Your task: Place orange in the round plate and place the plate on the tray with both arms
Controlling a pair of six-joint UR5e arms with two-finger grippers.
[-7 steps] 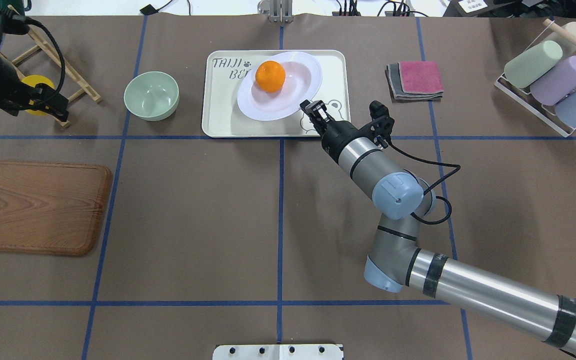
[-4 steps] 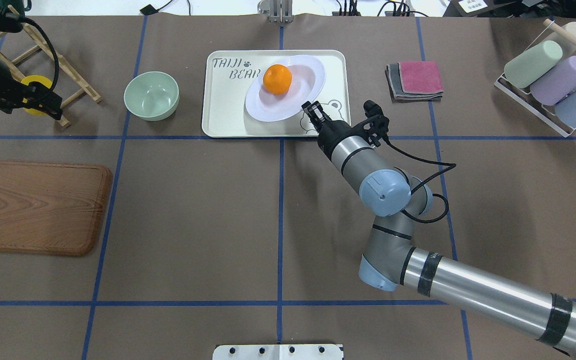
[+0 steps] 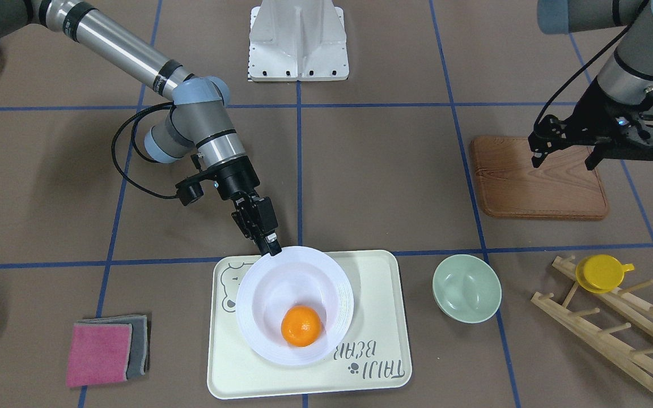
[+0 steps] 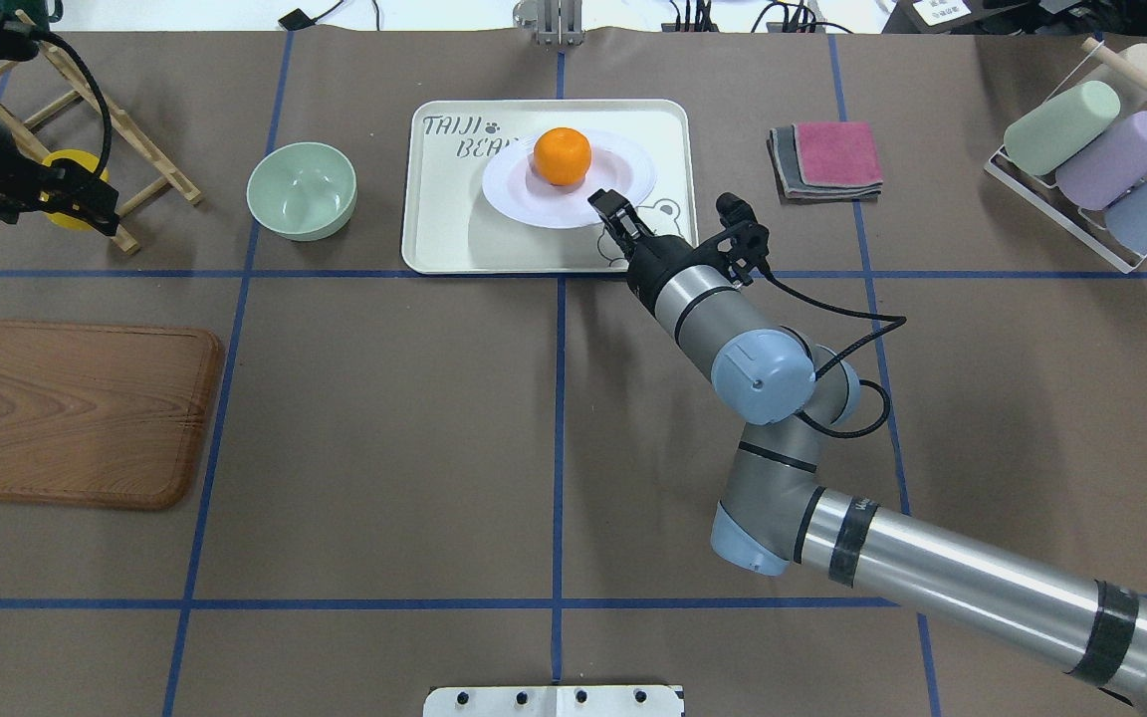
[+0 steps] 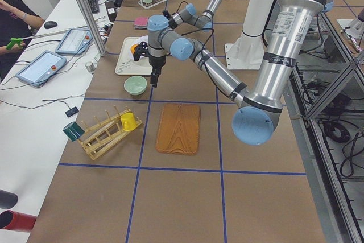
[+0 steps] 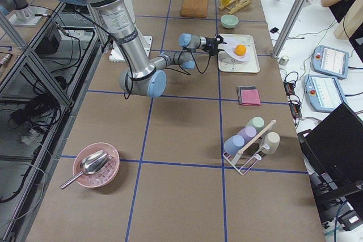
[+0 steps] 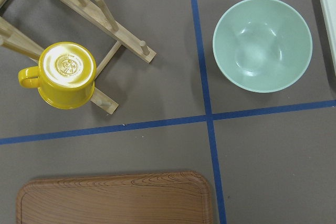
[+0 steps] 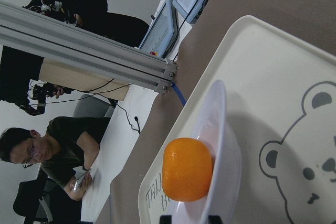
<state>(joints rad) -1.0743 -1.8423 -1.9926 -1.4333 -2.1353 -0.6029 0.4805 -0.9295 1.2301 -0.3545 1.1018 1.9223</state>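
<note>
Over the tray (image 4: 434,239), the round plate (image 4: 524,194) holds the orange (image 4: 563,156).

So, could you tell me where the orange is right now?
In the overhead view, the orange sits in the round plate over the tray, at the table's far middle, between the green bowl and the folded cloths.

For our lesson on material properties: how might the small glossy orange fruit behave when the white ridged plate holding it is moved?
Round and smooth, the small glossy orange fruit would probably roll if the white ridged round plate tips. The sunken centre likely catches it. With the right tool letting go of one rim edge, tipping seems possible.
</note>
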